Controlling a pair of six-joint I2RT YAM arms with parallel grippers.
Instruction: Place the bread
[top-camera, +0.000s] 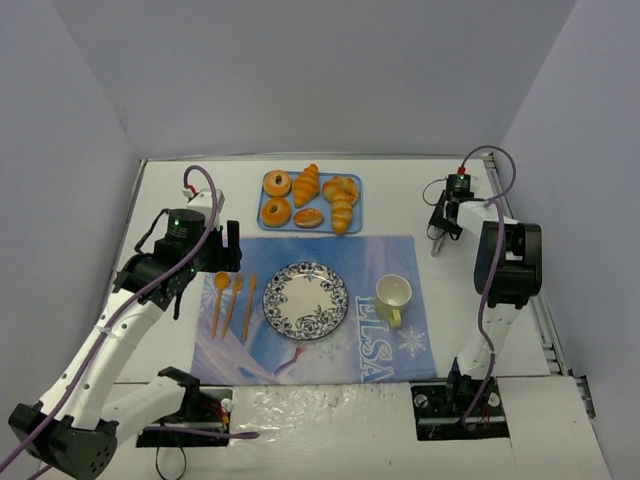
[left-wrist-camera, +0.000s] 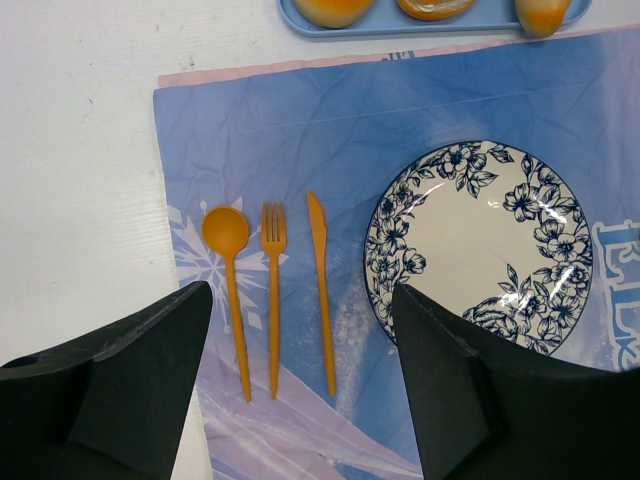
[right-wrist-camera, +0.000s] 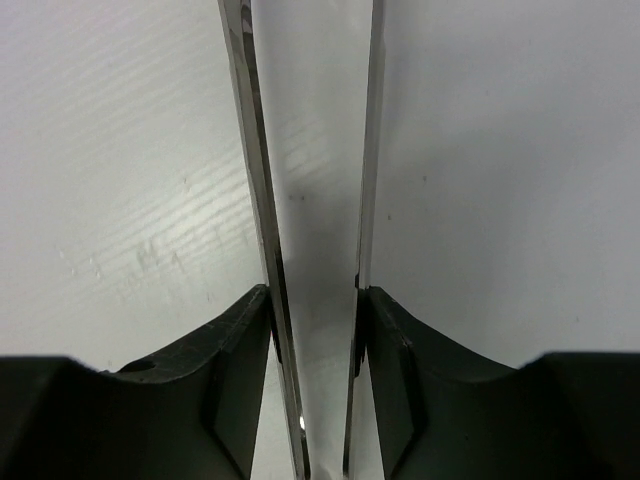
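The bread, several golden pastries, lies on a light blue tray (top-camera: 268, 198) at the back: ring donuts (top-camera: 277, 183), croissants (top-camera: 341, 202) and a dark-centred bun (top-camera: 309, 217). A patterned plate (top-camera: 275, 300) sits bare on the blue placemat. My left gripper (top-camera: 228, 250) hangs open and empty over the placemat's left part; in the left wrist view (left-wrist-camera: 302, 290) it hovers above the orange cutlery, with the plate's rim (left-wrist-camera: 385, 250) to the right and pastries (left-wrist-camera: 330, 10) at the top edge. My right gripper (top-camera: 444, 222) is shut on metal tongs (top-camera: 437, 243), right of the tray; the tongs' blades (right-wrist-camera: 250, 150) run between the fingers.
An orange spoon (top-camera: 219, 295), fork (top-camera: 234, 300) and knife (top-camera: 249, 305) lie left of the plate. A pale yellow cup (top-camera: 393, 297) stands right of it. The placemat (top-camera: 390, 255) covers the table's middle. White walls close in on three sides.
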